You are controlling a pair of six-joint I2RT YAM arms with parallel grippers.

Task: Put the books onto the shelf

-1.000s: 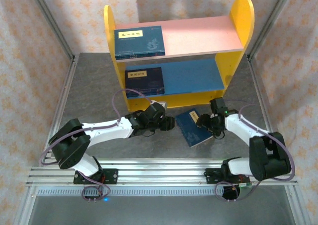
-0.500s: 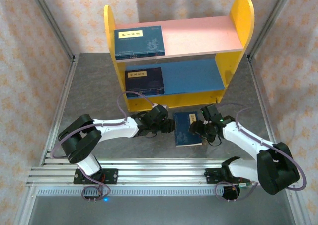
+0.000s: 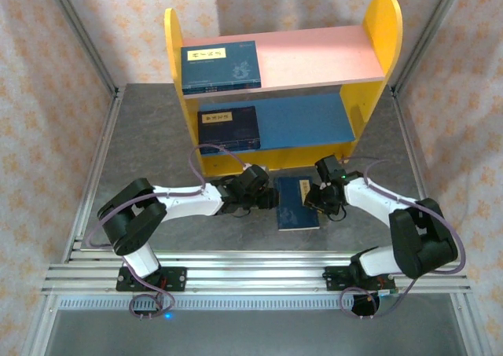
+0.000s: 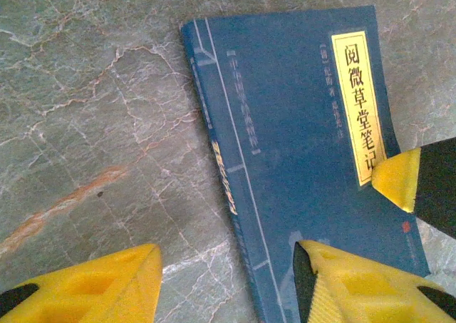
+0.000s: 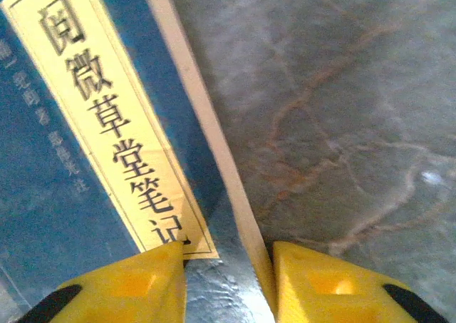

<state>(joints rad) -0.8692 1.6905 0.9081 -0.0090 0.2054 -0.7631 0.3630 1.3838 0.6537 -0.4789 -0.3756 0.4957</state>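
On table before shelf: 1 book, skewed 1 s ago, now squared to shelf. L gripper and R gripper both spread astride its edges, nothing held. Slide left prob. next.

Book was dark navy, thin pale line border, faint lettering. Its label was yellow w/ black chars, thin dark frame. Page edge looked cream. Table was grey marble w/ white veins, one rust-orange streak. My L gripper & R gripper had yellow fingers, black behind. Shelf: yellow sides & base, pink top board, blue lower board. Shelved books were same navy w/ yellow labels. Walls were pale pink, orange floral repeat.
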